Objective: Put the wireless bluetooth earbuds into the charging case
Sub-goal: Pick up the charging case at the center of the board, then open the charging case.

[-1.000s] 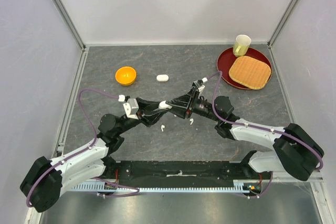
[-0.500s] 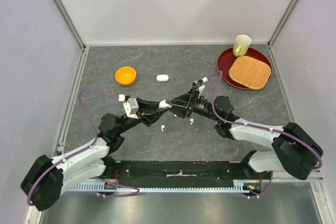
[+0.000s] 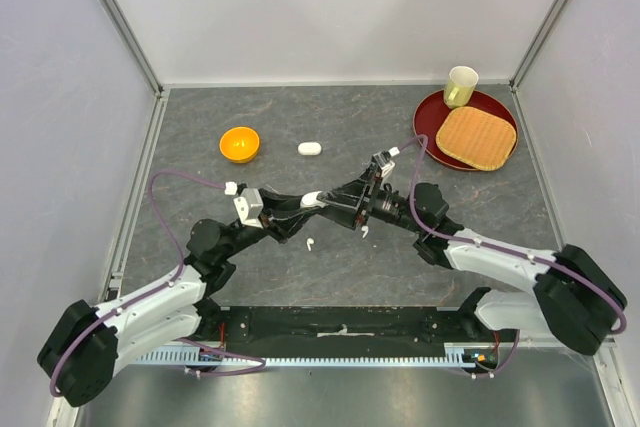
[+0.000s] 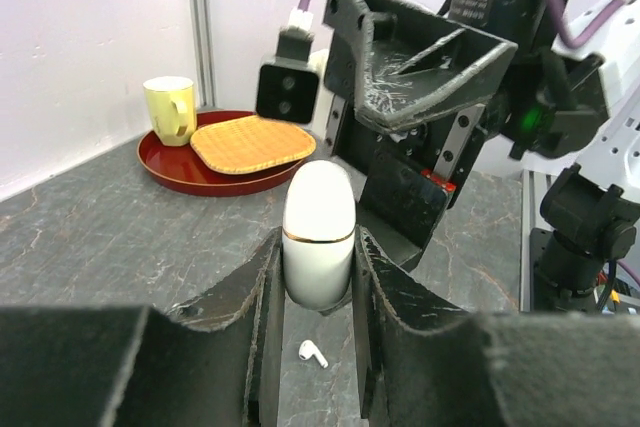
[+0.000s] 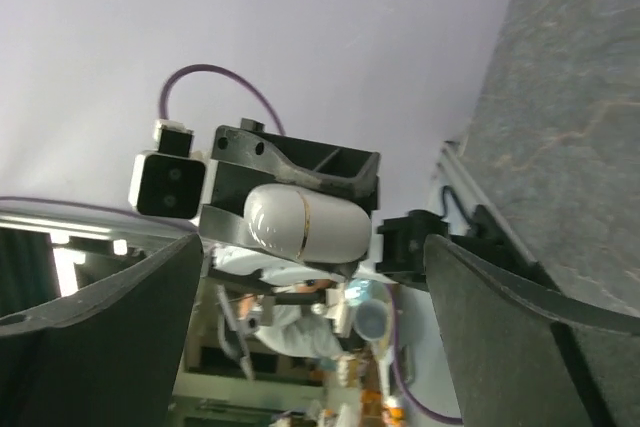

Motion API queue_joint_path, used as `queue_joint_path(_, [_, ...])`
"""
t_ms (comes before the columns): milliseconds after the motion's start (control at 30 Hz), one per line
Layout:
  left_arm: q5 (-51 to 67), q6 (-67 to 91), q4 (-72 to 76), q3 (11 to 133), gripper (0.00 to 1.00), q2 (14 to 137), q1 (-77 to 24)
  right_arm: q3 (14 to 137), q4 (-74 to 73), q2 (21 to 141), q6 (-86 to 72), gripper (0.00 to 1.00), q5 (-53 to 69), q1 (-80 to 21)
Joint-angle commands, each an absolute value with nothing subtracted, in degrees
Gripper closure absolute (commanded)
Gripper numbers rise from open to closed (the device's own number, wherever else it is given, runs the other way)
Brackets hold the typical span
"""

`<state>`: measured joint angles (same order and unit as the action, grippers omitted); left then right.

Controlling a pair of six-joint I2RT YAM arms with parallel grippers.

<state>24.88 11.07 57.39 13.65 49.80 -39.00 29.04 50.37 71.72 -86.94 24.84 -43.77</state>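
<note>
A small white charging case [image 3: 312,197] with a gold seam hangs above the middle of the table, lid closed. My left gripper [image 3: 308,201] is shut on it; in the left wrist view the case [image 4: 319,232] stands upright between the two dark fingers [image 4: 262,297]. My right gripper [image 3: 338,205] faces it from the right, open. In the right wrist view its fingers [image 5: 105,332] stand wide on either side of the case [image 5: 305,224] without touching it. Two tiny white earbuds lie on the table below, one [image 3: 311,243] under the case, also seen from the left wrist [image 4: 313,352], the other [image 3: 365,232] under the right gripper.
A second white case [image 3: 309,148] lies further back. An orange bowl [image 3: 239,143] sits at back left. At back right a red tray [image 3: 425,117] carries a woven mat [image 3: 476,137] and a pale yellow cup [image 3: 461,86]. Grey walls enclose the table on three sides.
My right gripper has opened wide and let go of the case. The left gripper stays shut on the case, which has barely moved.
</note>
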Motion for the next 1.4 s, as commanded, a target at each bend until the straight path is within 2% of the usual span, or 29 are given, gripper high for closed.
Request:
queue_joint_path(0, [20.75,11.25,56.08,12.92,0.98,46.42,-38.94,34.35,29.05,64.44,-68.86,0.02,19.44,-43.86])
queue_joint_path(167, [16.01,12.30,55.28,11.16,0.98,43.95,-39.02,41.56,5.58,57.84,-45.58,0.02,9.94,-44.38])
queue_joint_path(267, [15.73,13.71,56.25,10.90,0.98,44.38,-39.02,44.55,1.86,58.44,-40.10,0.02,9.57,-44.47])
queue_joint_path(567, [18.80,15.38,59.41,11.60,0.98,47.02,-39.02,47.90,0.61,62.23,-36.21,0.05,9.93,-48.69])
queue_joint_path(833, [23.64,14.94,60.47,11.95,0.98,47.81,-38.94,47.90,1.32,62.31,-36.91,0.06,9.67,-48.69])
queue_joint_path(1367, [25.75,14.06,60.56,12.04,0.98,48.52,-39.02,47.20,3.43,59.59,-38.32,0.06,8.35,-48.69])
